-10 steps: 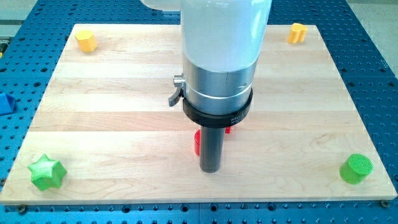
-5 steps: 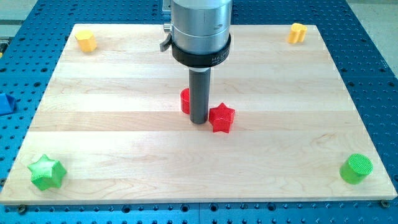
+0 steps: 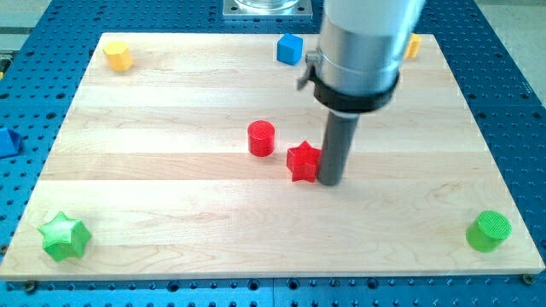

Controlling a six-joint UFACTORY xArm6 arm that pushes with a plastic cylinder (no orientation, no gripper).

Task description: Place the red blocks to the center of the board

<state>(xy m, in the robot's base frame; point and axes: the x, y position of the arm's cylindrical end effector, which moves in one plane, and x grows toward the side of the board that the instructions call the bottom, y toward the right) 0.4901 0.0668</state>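
Half a second on, my tip (image 3: 330, 182) has crossed from the left side of the red star block (image 3: 304, 162) to its right side, and the arm body has swung toward the view's upper right, uncovering a blue cube (image 3: 290, 49) near the top edge of the tabletop (image 3: 171, 196). The red cylinder block (image 3: 261, 138), earlier partly hidden behind the rod, now stands fully in view; both red blocks sit about where they were.

Left to right across the view: a blue block (image 3: 7, 141) lies off the board at the left edge; a green star block (image 3: 63, 236) holds the bottom-left corner and a yellow block (image 3: 119, 55) the top-left. The red cylinder stands just left of centre, with the red star just beside it to the lower right, the two apart. My tip rests against or just beside the star's right edge; contact cannot be told for sure. There is no hand on this arm, only the rod, holding nothing. A yellow block (image 3: 414, 44) peeks out behind the arm at top right, and a green cylinder block (image 3: 489, 231) sits bottom right.
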